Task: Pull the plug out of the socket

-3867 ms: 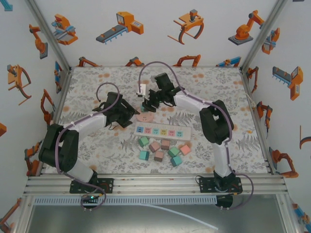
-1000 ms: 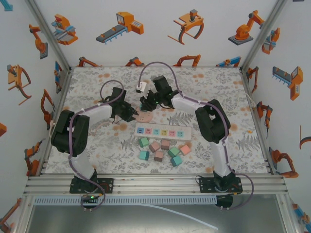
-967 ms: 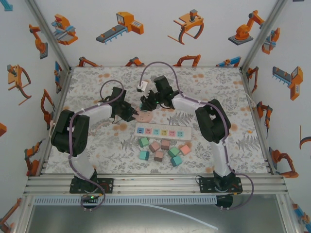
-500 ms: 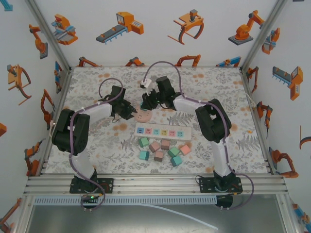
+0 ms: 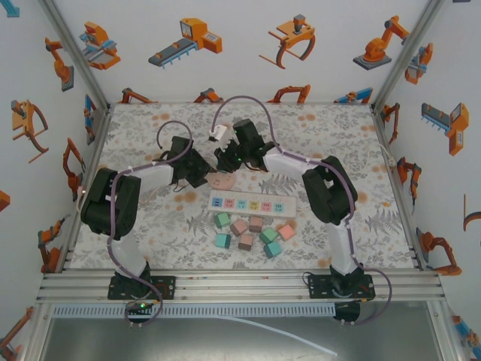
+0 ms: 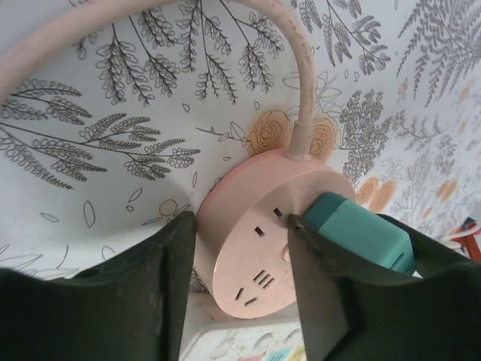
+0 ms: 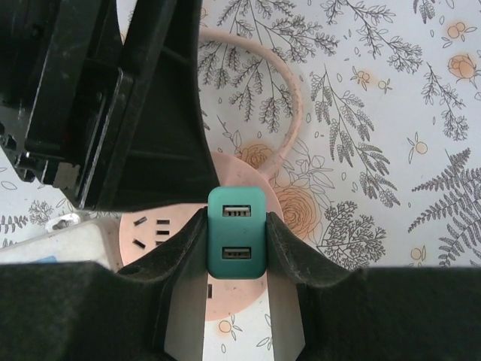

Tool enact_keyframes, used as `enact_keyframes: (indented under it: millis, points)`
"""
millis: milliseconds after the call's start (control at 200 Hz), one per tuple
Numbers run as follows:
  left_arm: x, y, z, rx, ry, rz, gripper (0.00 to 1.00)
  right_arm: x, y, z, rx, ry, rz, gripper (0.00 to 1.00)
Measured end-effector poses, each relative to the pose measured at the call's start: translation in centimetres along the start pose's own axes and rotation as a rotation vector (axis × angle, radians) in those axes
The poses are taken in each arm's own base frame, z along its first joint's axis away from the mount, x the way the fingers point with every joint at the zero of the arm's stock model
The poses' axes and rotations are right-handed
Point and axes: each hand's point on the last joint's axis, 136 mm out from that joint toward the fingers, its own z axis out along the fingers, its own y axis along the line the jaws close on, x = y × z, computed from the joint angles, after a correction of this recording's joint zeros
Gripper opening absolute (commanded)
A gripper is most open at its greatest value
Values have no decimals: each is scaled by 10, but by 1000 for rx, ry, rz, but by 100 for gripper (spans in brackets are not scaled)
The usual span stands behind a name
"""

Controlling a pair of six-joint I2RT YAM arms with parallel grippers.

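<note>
Plug [image 7: 236,244], a teal two-port USB charger, was pinched between the right gripper's [image 7: 237,226] fingers and held above the pink round socket [image 6: 248,271]. Left gripper [image 6: 240,219] straddled that socket, one finger at its rim, the other over its face just beside the plug; couldn't tell if it clamped. Socket's pink cable [image 6: 301,98] curved off across the floral table [image 5: 338,128]. White power strip [image 5: 252,204] lay just beside the socket, coloured blocks [image 5: 248,232] near the strip.
</note>
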Motion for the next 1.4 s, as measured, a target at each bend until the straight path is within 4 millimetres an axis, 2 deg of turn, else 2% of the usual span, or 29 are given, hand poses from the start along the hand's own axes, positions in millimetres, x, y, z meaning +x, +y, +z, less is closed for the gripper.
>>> enact_keyframes:
  millis: [75, 160, 516, 831, 1091, 1257, 1402]
  points:
    - [2, -5, -2, 50, 6, 19, 60, -4, -4, -2, 15, -15, -5, 0]
    - [5, -8, -2, 69, 19, 43, 56, -9, -6, -2, 25, -43, -8, 0]
    - [11, -3, 1, 52, 50, 69, 44, -1, -10, -1, 57, -34, 38, 0]
    - [9, -3, 8, -27, 85, 73, 42, 8, -11, -6, 158, 37, 65, 0]
    - [8, -4, 10, -50, 76, 71, 41, 17, -15, -14, 255, 96, 209, 0]
    - [7, -5, 12, -52, 75, 67, 41, 17, -9, -14, 303, 123, 175, 0]
    - [6, -6, 12, -48, 67, 69, 42, 19, -16, -19, 312, 106, 302, 0]
